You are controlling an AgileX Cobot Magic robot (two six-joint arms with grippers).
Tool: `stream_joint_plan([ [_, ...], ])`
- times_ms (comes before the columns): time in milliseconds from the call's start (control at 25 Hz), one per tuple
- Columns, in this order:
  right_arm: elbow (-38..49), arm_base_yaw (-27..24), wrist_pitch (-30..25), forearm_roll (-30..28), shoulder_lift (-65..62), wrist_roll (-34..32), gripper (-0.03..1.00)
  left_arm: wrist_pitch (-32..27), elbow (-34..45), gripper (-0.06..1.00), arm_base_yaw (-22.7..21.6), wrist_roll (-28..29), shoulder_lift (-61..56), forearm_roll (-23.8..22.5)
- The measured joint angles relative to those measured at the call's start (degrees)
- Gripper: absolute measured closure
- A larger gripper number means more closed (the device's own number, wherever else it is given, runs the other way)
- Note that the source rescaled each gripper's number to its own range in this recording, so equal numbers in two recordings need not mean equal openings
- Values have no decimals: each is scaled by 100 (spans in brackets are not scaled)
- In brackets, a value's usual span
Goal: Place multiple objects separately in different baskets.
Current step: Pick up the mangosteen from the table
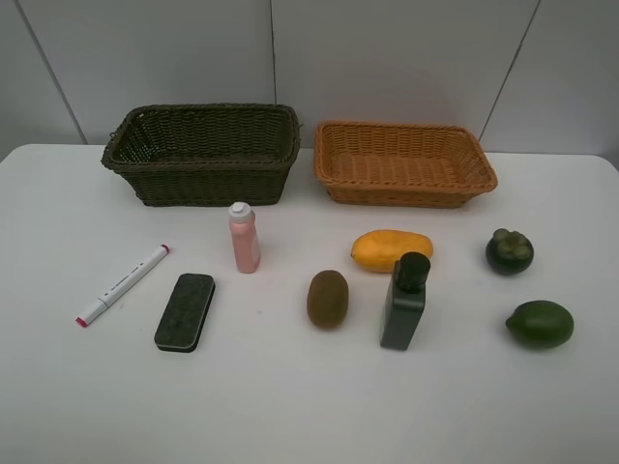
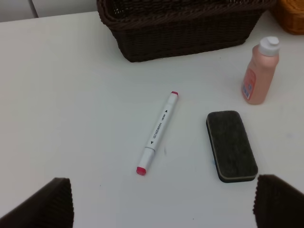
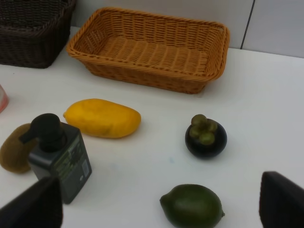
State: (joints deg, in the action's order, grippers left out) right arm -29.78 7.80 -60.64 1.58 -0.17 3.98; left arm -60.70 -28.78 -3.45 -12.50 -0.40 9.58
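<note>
Olive basket [image 1: 208,184] deep wicker weave; orange basket [image 1: 406,193] shallow; eraser [image 1: 185,311] oblong.

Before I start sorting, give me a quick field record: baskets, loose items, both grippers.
dark basket: back left, empty
orange basket: back right, beside it, empty
items left: white marker and black eraser lying flat; pink bottle upright
items right: mango, kiwi, mangosteen, lime; dark green bottle upright
left gripper: open, holding nothing
right gripper: open, holding nothing
sorted so far: none
</note>
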Motion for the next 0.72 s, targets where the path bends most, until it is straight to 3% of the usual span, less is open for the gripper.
stream_joint_plan([
  [720,0,0,0,-5,0,-87,-3,0,0,-6,0,0,0,0],
])
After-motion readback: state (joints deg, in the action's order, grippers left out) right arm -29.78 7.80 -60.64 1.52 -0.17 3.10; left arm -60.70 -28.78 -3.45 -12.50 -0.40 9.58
